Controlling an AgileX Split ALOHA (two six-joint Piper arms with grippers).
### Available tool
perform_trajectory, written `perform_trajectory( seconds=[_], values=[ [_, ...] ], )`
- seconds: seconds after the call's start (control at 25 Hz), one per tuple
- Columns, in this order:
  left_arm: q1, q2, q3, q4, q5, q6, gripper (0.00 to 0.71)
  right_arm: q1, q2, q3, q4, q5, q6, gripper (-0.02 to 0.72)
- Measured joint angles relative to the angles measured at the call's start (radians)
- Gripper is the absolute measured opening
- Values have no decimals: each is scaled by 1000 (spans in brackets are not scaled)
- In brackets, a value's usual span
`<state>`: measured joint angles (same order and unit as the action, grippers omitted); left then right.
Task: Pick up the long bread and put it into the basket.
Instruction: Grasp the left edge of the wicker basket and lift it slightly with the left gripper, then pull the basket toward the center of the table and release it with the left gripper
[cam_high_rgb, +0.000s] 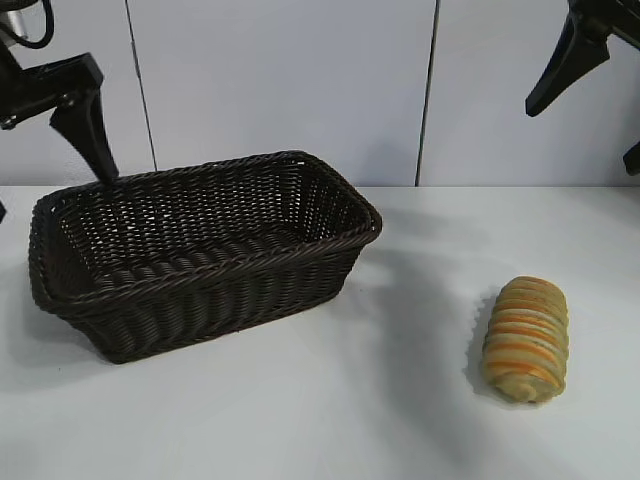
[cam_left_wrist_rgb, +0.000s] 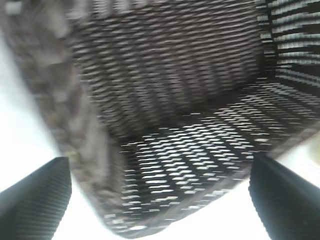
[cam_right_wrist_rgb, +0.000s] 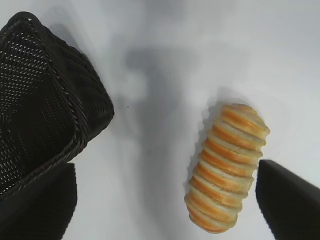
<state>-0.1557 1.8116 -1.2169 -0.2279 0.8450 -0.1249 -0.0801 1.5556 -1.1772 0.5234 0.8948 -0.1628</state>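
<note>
The long bread (cam_high_rgb: 526, 338), a golden-tan ridged loaf with orange stripes, lies on the white table at the right front; it also shows in the right wrist view (cam_right_wrist_rgb: 227, 167). The dark-brown wicker basket (cam_high_rgb: 205, 200) stands empty at the left. My right gripper (cam_right_wrist_rgb: 165, 200) is open and empty, high above the table at the upper right, with the bread below it near one finger. My left gripper (cam_left_wrist_rgb: 160, 200) is open and empty, raised above the basket's far left end; its view looks down into the basket (cam_left_wrist_rgb: 170, 100).
The white table (cam_high_rgb: 350, 420) stretches between the basket and the bread. A pale panelled wall (cam_high_rgb: 280, 80) stands behind. The basket's corner (cam_right_wrist_rgb: 50, 115) shows in the right wrist view, apart from the bread.
</note>
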Motion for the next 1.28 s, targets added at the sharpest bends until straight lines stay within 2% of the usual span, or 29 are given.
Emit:
perform_trajectory(
  seconds=[0.52,0.6,0.76,0.8,1.08,1.28],
  values=[
    [0,139,0,-39,-133,0,686,0,0,0,0,3,-14,695],
    [0,159,0,-40,-134,-6,596,0,0,0,0,3,-14,695],
    [0,168,0,-41,-134,-35,170,0,0,0,0,3,-15,695],
    [0,168,-1,-57,-141,-52,118,0,0,0,0,3,-15,695],
    [0,157,-7,-68,-128,-52,103,0,0,0,0,3,-17,695],
    [0,111,-57,-47,-35,12,101,0,0,0,0,-1,-17,695]
  ],
)
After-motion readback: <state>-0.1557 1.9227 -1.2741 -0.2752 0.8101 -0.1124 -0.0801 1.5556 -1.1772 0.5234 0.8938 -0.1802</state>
